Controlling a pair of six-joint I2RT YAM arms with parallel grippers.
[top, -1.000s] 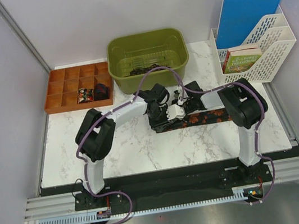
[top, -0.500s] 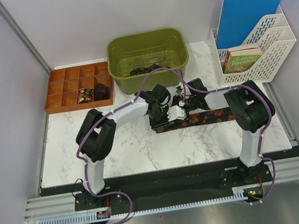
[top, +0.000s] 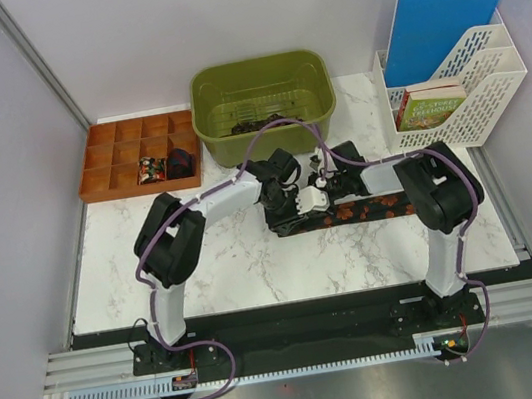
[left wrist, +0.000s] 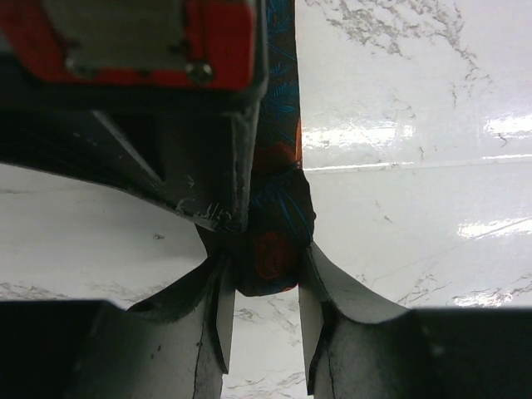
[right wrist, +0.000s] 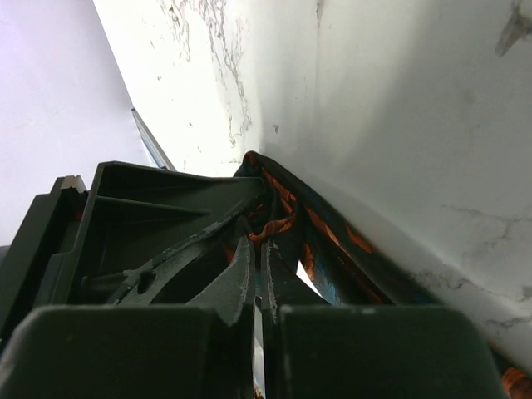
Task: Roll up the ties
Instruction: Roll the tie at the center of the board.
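Observation:
One of the ties (top: 369, 208), black with orange-red blotches, lies flat across the middle of the marble table, its left end rolled up. My left gripper (top: 295, 207) is shut on that rolled end. In the left wrist view the roll (left wrist: 273, 245) sits squeezed between the two fingertips (left wrist: 218, 299) of that gripper (left wrist: 262, 278). My right gripper (top: 317, 191) is right beside it, on the far right of the roll. In the right wrist view its jaws (right wrist: 264, 245) are pressed together, with a crinkled orange fold of the tie (right wrist: 278, 223) pinched at their tips.
A green bin (top: 258, 71) with more dark ties (top: 254, 120) stands behind the grippers. An orange compartment tray (top: 108, 159) at the back left holds small dark coils (top: 164, 165). A white file rack (top: 477, 90) with a blue folder and a book stands at the back right.
My right gripper shut on the fabric. The left gripper kept its hold and stayed still.

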